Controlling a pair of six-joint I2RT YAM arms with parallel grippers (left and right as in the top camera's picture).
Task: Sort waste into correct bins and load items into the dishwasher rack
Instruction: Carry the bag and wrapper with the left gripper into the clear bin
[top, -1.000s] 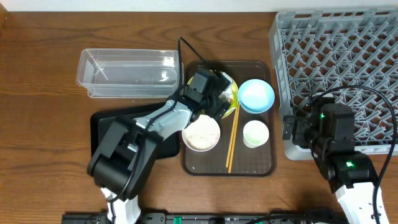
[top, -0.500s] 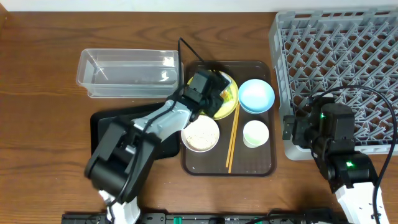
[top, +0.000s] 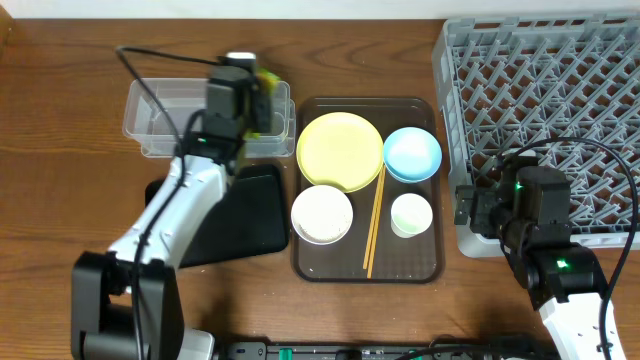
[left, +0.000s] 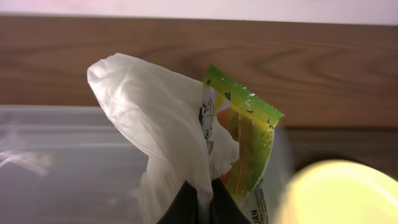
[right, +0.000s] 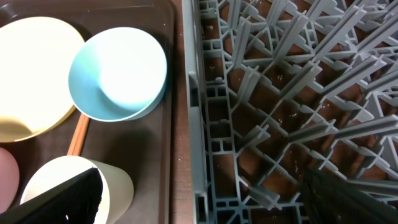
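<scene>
We log: left hand (left: 200, 208) clamped on white crumpled tissue (left: 149, 118) and yellow-green printed wrapper (left: 245, 134), both jutting past its fingertips over clear rectangular plastic tub (left: 56, 168) | right hand (right: 202, 196) spread, empty, over grey lattice plastic rack (right: 280, 93) edge.

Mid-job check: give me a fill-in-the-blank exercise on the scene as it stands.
1. The left gripper holds a wrapper and a crumpled white ___ over the clear tub.
2. The chopsticks lie on the brown tray beside the small white ___.
3. The right gripper is ___, holding nothing.
Missing: tissue; cup; open.
</scene>
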